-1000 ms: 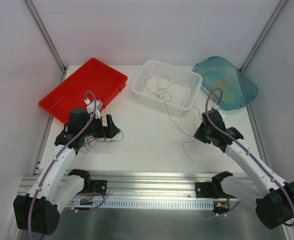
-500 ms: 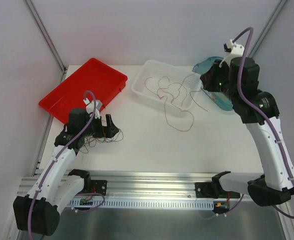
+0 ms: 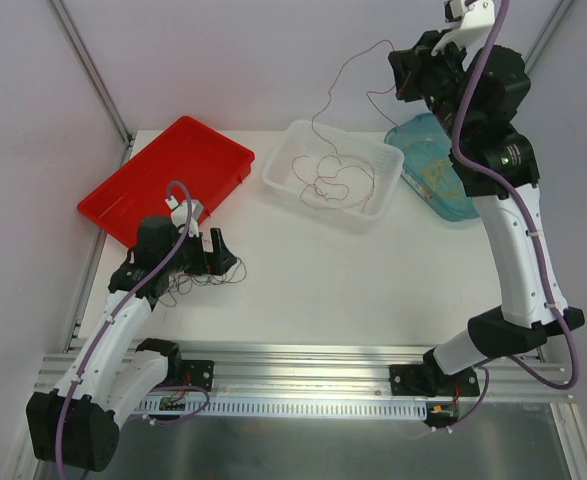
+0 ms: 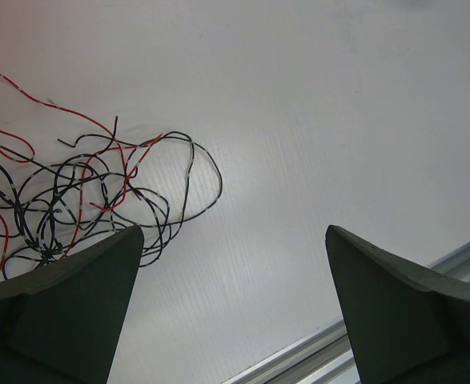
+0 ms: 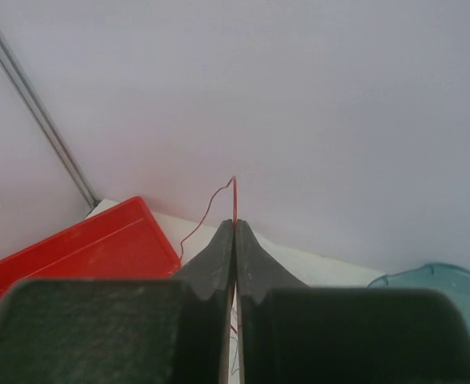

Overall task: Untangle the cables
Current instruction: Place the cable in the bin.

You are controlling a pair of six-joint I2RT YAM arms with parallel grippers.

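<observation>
The job looked to me about halfway along. The right gripper (image 3: 401,72), up at the top right of the overhead view, was pinched shut on one end of a thin red cable (image 3: 314,122) – in its own wrist view the fingers (image 5: 218,252) met with a long stretch of the wire rising from between them and bending down to the left. From there the cable hung down in a long curve, and the rest of it lay coiled inside the white basket (image 3: 276,170) in the upper middle of the table. Yellow cables (image 3: 438,172) sat in the teal tray (image 3: 413,140) just to the right of the basket, so those two colours seemed sorted. What was left, by my reckoning, was the dark tangle (image 3: 195,281) of black and red strands on the bare table at centre left, touching nothing but itself. The left gripper (image 3: 217,255) hung low beside it, jaws spread wide and holding nothing, with the red tray (image 3: 163,170) behind it at upper left. Plenty was hard to judge: the right arm covered part of the teal tray, the left arm hid some of the tangle from above, and in the left wrist view the tangle (image 4: 82,200) ran off the left edge and under one finger. Whether the red coil in the basket was knotted – I could not tell.
</observation>
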